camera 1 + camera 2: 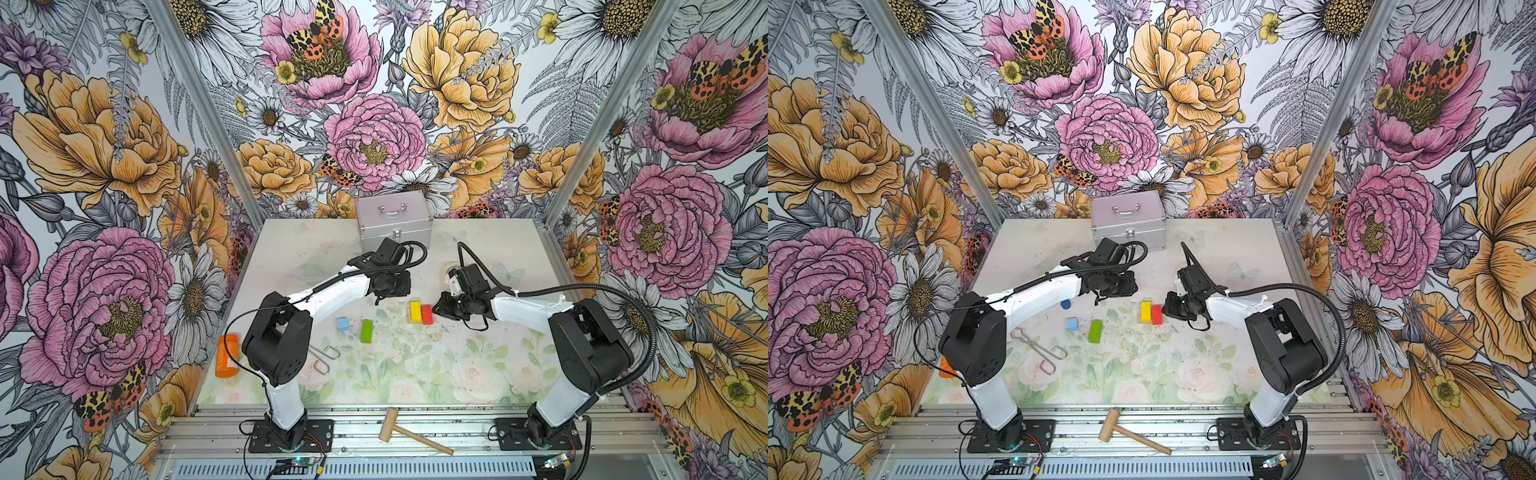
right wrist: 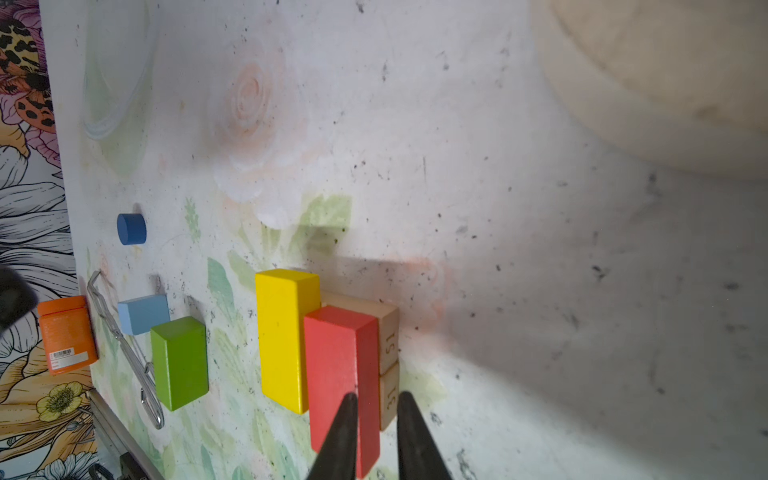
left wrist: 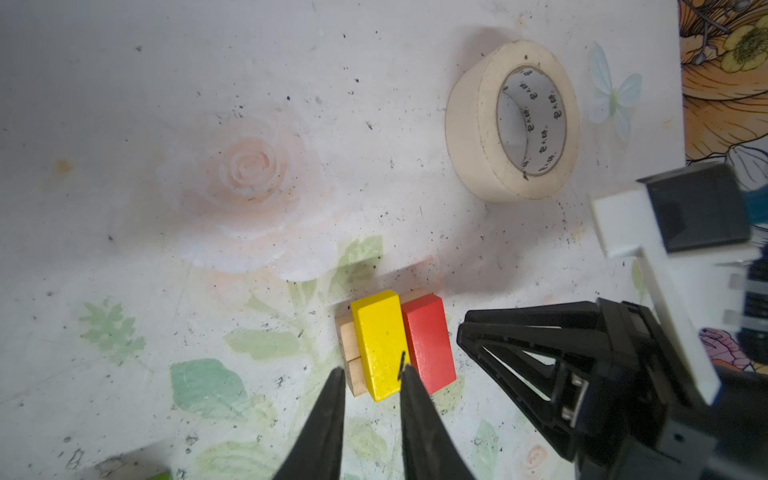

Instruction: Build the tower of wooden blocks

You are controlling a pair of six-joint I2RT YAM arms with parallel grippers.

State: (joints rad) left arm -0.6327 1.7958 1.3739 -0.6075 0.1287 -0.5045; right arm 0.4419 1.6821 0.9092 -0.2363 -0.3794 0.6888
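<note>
Bench (image 1: 478, 374): tower (image 1: 1150, 313) is sitting near centre, yellow bar (image 1: 415, 311) and red bar (image 1: 427, 314) lying across tan bars (image 3: 349, 357). Right tool (image 2: 376, 397) is hovering at its 3 o'clock, left tool (image 3: 372, 372) at 10 o'clock, both slightly apart, empty. Green bar (image 1: 366, 331) is lying at 8 o'clock.

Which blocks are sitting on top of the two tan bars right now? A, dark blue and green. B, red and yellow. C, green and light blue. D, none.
B: the red bar and yellow bar lie side by side across the tan bars, while the green bar, light blue cube and dark blue cylinder sit apart on the table.
</note>
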